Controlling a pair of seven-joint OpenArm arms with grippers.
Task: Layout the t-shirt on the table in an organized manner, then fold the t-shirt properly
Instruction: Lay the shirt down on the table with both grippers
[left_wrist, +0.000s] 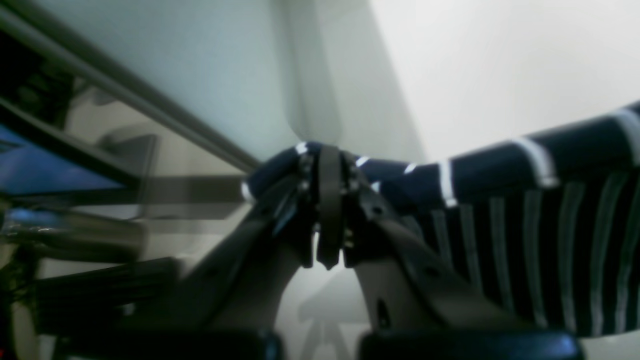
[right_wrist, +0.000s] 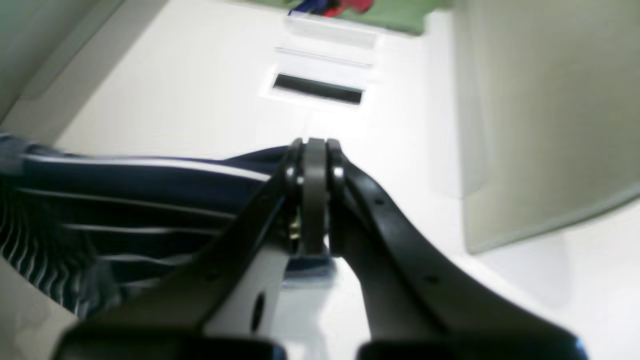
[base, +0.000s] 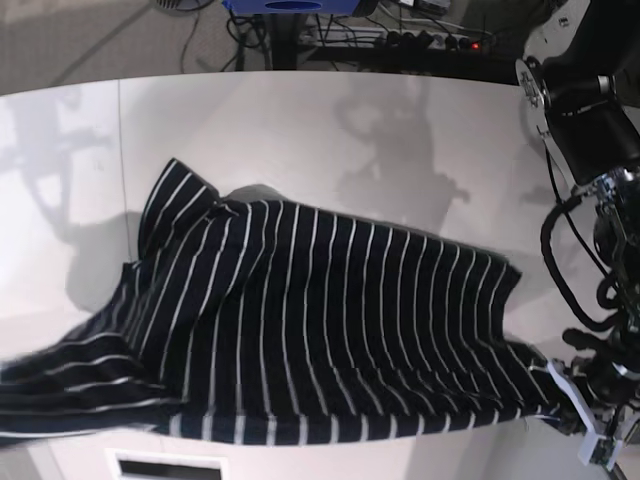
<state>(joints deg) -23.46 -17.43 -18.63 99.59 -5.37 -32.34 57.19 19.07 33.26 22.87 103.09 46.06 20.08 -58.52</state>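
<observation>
Navy cloth with white stripes fills the near edge of the base view, and both arms have hold of it. Closest in, the left gripper (left_wrist: 327, 200) has its jaws pinched tight on a bunched fold of the t-shirt (base: 320, 330), the fabric stretching away taut along its lifted edge. The right gripper (right_wrist: 314, 200) is clamped just as firmly on another edge of the shirt, stripes trailing off behind its closed jaws. From above, the garment hangs between the two grips along the near side and drapes back onto the table (base: 330, 120), one sleeve poking up at the far corner. So the layout stage looks under way, not finished: the body is opened out broadly, but the near hem is off the surface, the end on that view's left is rumpled, and wrinkles run across the middle. Flattening remains, I reckon, and no fold is visible yet.
</observation>
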